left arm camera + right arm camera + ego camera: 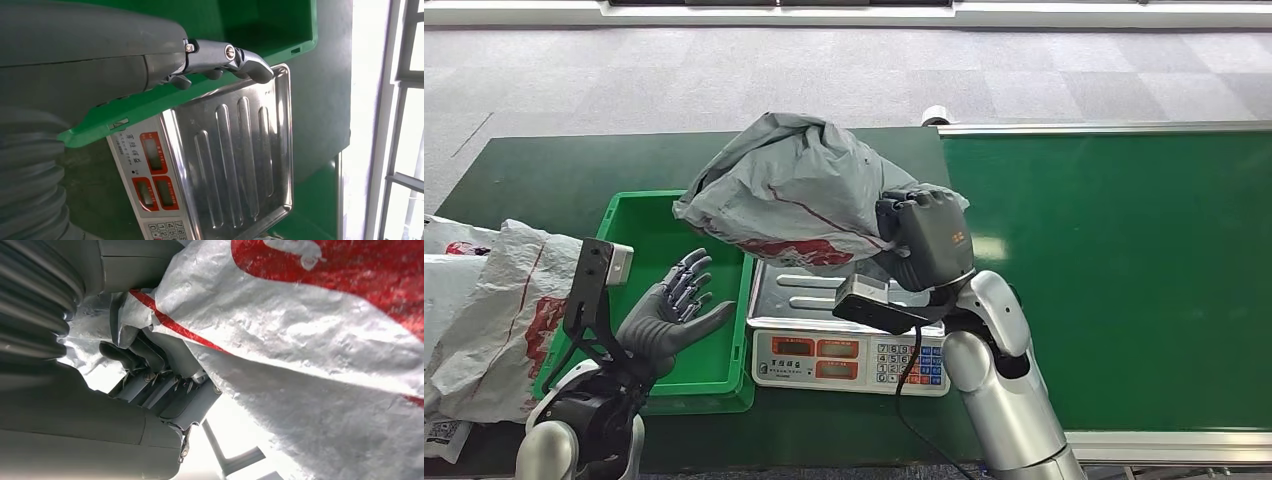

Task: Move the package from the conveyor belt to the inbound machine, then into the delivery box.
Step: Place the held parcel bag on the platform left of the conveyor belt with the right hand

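Above scale (824, 300), package (794, 190) in right hand (929, 235)

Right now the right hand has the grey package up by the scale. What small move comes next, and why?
Probably lower it: the right hand grips the package above the scale, whose steel pan is bare. The left hand hovers open over the green bin.

Dark green table (544, 170) carries green bin (639, 215), scale (849, 355), bagged parcels (494, 310).

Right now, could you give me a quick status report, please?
Right hand grips grey package, held above scale. Left hand open over green bin. Nothing blocking the scale pan.
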`<act>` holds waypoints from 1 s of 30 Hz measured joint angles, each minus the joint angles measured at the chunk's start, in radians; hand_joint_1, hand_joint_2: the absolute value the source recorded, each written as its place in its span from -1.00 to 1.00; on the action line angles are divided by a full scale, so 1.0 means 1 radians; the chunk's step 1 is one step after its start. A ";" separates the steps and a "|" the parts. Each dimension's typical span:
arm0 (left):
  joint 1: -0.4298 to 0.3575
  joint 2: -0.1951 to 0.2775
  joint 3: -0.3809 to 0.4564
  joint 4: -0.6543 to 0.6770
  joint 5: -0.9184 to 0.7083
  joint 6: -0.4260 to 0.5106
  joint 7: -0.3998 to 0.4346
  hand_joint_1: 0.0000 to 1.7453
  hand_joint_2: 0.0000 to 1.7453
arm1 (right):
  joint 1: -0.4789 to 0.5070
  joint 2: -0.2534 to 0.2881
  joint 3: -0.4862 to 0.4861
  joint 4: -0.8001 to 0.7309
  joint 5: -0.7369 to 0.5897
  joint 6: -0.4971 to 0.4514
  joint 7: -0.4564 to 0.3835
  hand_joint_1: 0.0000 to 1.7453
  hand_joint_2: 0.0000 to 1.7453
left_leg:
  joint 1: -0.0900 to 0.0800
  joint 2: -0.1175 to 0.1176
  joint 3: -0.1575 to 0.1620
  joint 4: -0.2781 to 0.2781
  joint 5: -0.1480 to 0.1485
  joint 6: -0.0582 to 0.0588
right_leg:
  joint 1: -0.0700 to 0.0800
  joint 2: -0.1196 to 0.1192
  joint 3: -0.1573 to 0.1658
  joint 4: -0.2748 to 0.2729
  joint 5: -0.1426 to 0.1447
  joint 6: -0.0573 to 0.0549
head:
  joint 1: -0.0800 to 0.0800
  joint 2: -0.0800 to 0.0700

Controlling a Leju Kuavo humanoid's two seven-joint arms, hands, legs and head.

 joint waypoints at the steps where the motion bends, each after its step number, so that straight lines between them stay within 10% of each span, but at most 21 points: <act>1: 0.000 0.000 0.000 0.001 0.000 0.003 0.000 -1.00 1.00 | -0.006 0.000 0.018 0.005 -0.009 0.000 0.002 0.81 1.00 | 0.000 0.000 0.000 0.000 0.000 0.000 | 0.000 0.000 0.000 0.000 0.000 0.000 | 0.000 0.000; 5: 0.000 0.000 0.000 0.004 0.000 0.020 0.000 -1.00 1.00 | -0.029 0.000 0.065 0.020 -0.036 -0.020 0.026 -1.00 1.00 | 0.000 0.000 0.000 0.000 0.000 0.000 | 0.000 0.000 0.000 0.000 0.000 0.000 | 0.000 0.000; 30: -0.001 0.002 -0.010 0.003 -0.003 0.089 0.000 -1.00 1.00 | -0.075 -0.018 0.114 0.065 -0.030 -0.165 0.091 -1.00 1.00 | 0.000 0.000 0.000 0.000 0.000 0.000 | 0.000 0.000 0.000 0.000 0.000 0.000 | 0.000 0.000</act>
